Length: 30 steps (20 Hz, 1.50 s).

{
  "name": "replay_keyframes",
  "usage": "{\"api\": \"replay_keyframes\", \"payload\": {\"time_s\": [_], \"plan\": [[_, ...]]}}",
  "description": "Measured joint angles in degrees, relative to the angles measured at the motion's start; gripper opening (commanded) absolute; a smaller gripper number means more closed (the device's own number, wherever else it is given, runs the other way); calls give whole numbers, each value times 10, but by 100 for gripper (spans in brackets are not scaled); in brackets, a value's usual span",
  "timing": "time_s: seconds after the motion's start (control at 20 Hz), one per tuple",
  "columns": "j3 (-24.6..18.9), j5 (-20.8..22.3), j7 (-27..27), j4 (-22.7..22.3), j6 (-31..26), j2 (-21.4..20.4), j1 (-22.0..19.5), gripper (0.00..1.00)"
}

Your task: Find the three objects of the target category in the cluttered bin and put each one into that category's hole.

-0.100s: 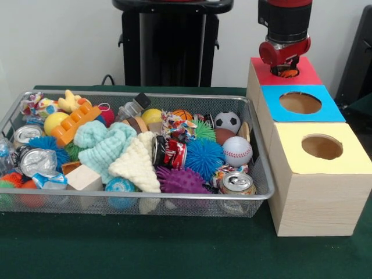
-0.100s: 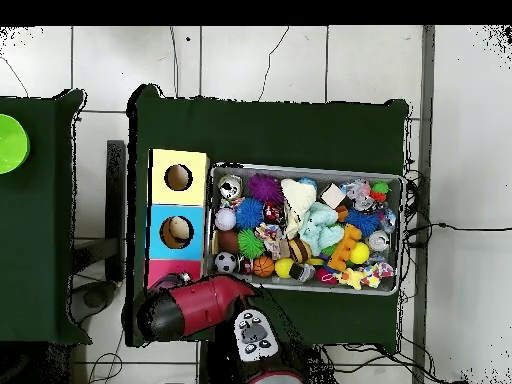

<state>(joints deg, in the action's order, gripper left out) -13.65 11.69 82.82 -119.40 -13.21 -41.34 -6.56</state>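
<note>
Three holes (image 1: 300,103), one mesh bin (image 1: 258,192), several cans (image 1: 236,183)

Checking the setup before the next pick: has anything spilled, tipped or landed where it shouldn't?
Nothing stands out. The clutter all lies inside the bin, none on the green cloth. The box sits upright beside the bin. The gripper hangs over the red hole; something orange shows there, too hidden to identify.
</note>
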Motion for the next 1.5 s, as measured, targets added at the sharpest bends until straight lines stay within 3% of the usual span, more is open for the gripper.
{"api": "replay_keyframes", "payload": {"time_s": [0.05, 1.5], "plan": [[0, 0, 0, 0, 0, 0, -1, 0], [-3, -1, 0, 0, -42, -33, -10, 0]]}}
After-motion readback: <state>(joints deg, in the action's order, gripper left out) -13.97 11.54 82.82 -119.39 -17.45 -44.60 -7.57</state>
